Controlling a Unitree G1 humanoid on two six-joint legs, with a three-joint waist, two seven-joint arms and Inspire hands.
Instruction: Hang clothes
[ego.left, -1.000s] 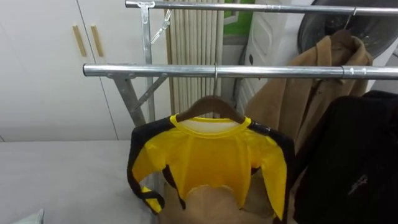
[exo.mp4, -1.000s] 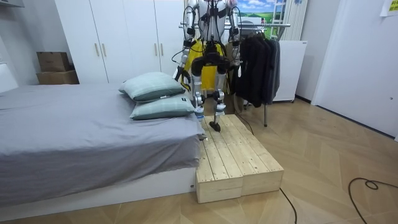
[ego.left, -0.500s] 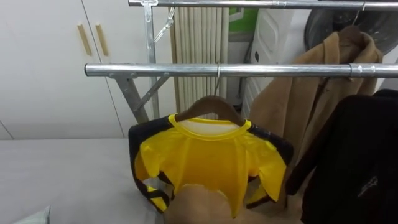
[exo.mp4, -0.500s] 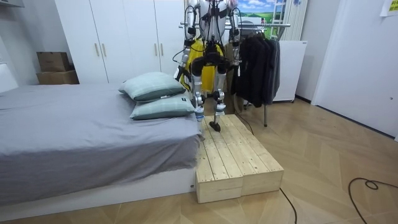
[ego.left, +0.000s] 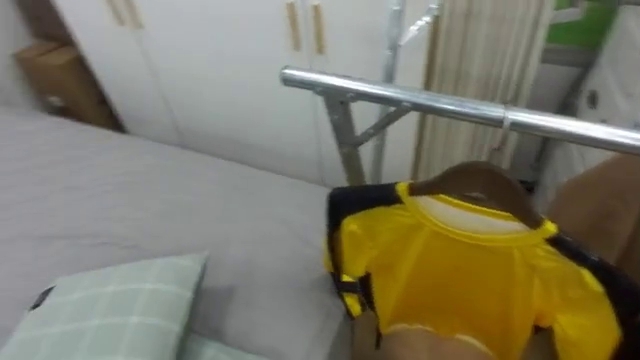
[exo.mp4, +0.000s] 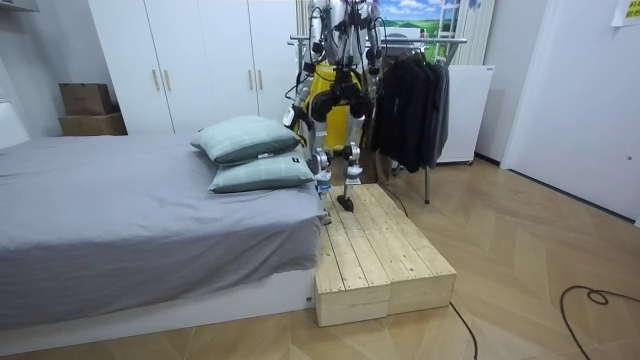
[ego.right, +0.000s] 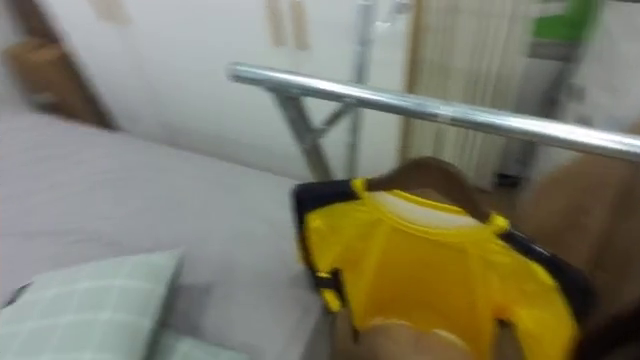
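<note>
Now the yellow shirt (ego.left: 470, 280) hangs on a wooden hanger (ego.left: 480, 182) from the metal rail (ego.left: 420, 100), beside the bed (ego.left: 150, 200). Whether the robot's hands are open or closed cannot be told.

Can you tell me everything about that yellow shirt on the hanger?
The yellow shirt is bright yellow with black shoulders and sleeves, black trim at the sleeve ends and a pale lining inside the collar. It looks like smooth, sporty cloth. It hangs front-on and a little tilted on a dark wooden hanger, whose hook goes over the shiny metal rail. It hangs beside the grey bed. Something tan hides its bottom edge.
</note>
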